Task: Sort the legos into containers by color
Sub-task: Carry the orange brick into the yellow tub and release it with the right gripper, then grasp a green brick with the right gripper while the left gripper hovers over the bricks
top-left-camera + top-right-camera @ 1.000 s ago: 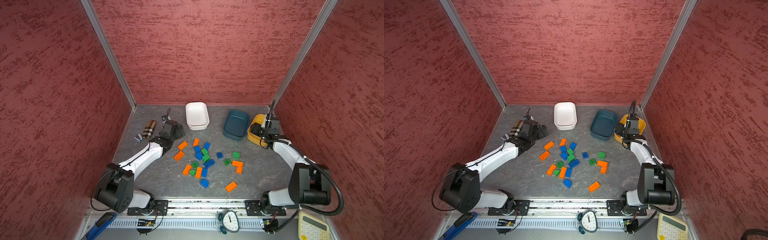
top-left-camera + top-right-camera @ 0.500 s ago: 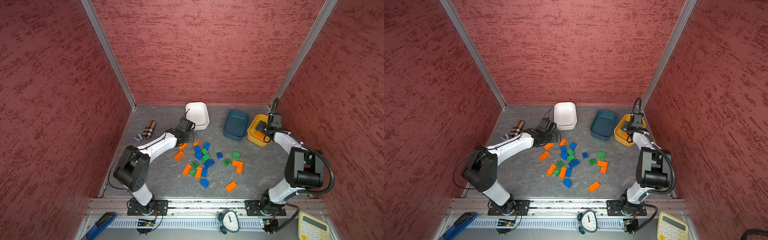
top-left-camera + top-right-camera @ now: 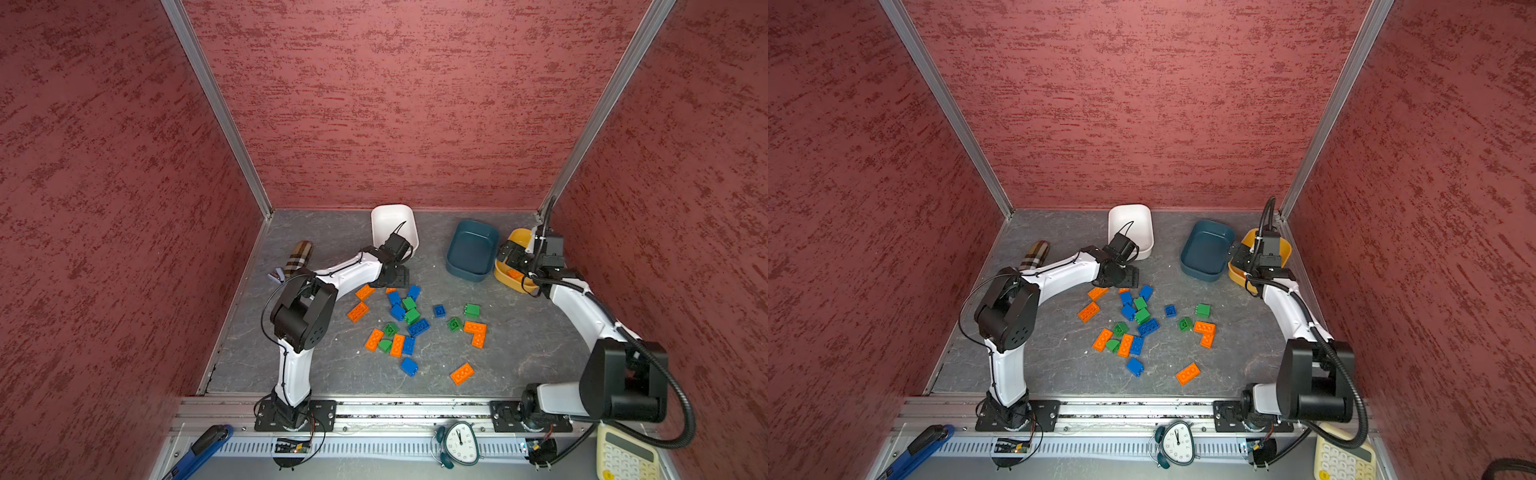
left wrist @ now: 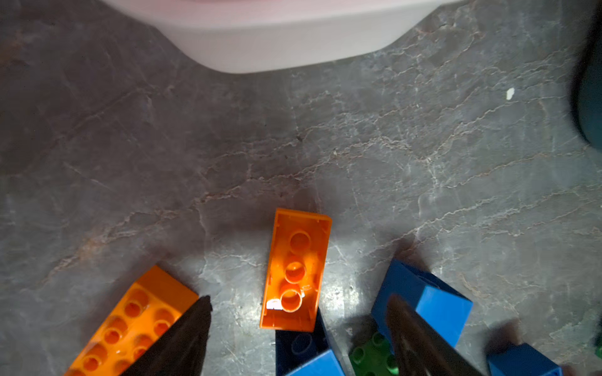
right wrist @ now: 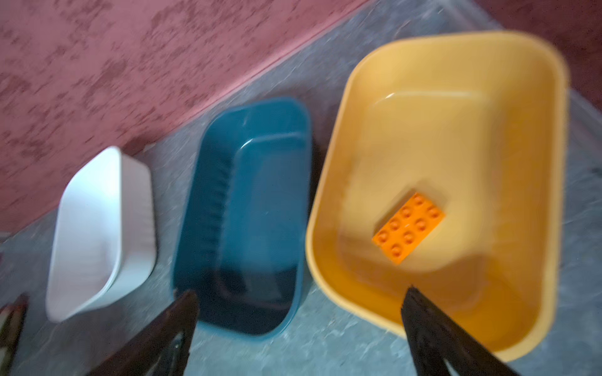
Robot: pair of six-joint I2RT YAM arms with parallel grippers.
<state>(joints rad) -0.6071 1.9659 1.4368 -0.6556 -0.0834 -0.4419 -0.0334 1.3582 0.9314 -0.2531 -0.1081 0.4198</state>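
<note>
Nearest me on the desk [image 3: 519, 345], a lone orange brick [image 3: 461, 373] and a lone blue brick [image 3: 409, 366] lie apart from the rest. Beyond them the legos [image 3: 411, 316] are a loose scatter of orange, blue and green, some touching.

At the far edge of that scatter my left hand [image 4: 298, 299] hangs low. Its fingers are spread and grip nothing, and they straddle an upturned orange brick [image 4: 294, 270] that shows its hollow underside and three tubes. A studded orange brick [image 4: 130, 322] lies just beside one finger. A blue brick [image 4: 423, 299] sits at the other finger; I cannot tell if they touch. A green brick [image 4: 371, 358] is close by.

I judge this is the pick step. I should lower, close across the narrow sides, and not nudge the neighbours. The smooth walls ought to hold well enough.

Further back stand the white bowl [image 3: 390, 220] and the teal bowl [image 5: 260, 195], with nothing in them that I can see. The yellow bowl [image 5: 439, 114] holds one eight-stud orange brick [image 5: 408, 228], studs up. My right hand [image 5: 301, 291] hovers there, wide open and carrying nothing. So orange goes to yellow, and I judge the sort has barely begun.
</note>
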